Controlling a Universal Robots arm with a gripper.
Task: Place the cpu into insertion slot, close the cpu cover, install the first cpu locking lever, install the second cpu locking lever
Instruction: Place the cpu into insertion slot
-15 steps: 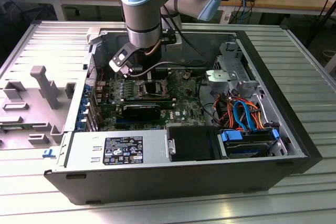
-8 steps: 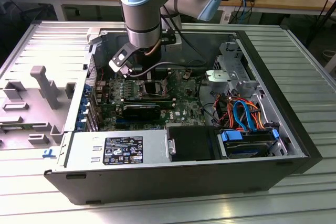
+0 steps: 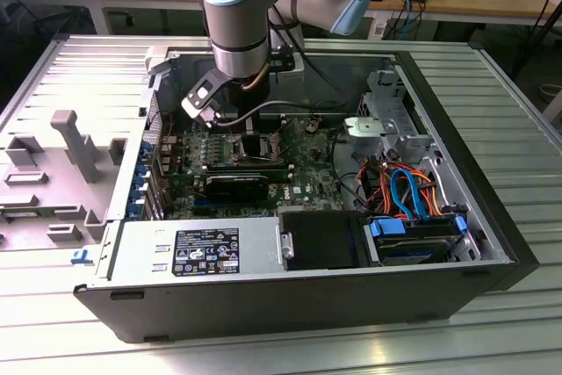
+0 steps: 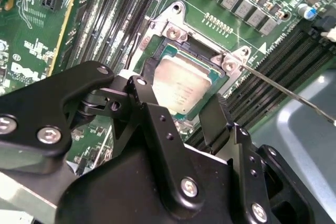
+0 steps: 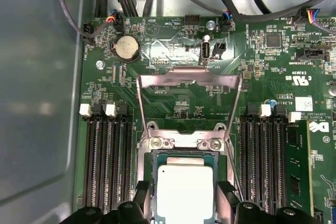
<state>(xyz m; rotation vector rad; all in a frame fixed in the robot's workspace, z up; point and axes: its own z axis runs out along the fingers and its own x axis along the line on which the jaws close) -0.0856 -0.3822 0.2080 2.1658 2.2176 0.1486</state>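
Straddles with spread tool (image 5: 184, 188) the flat silvery cpu (image 5: 185, 200) in the insertion slot (image 5: 181, 141), hiding some metal rim.

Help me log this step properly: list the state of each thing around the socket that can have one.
cpu: lying flat in the insertion slot
cpu cover: swung open, clear of the slot
locking lever: unlatched, angled out from the socket
pincer: open, one finger each side of the cpu
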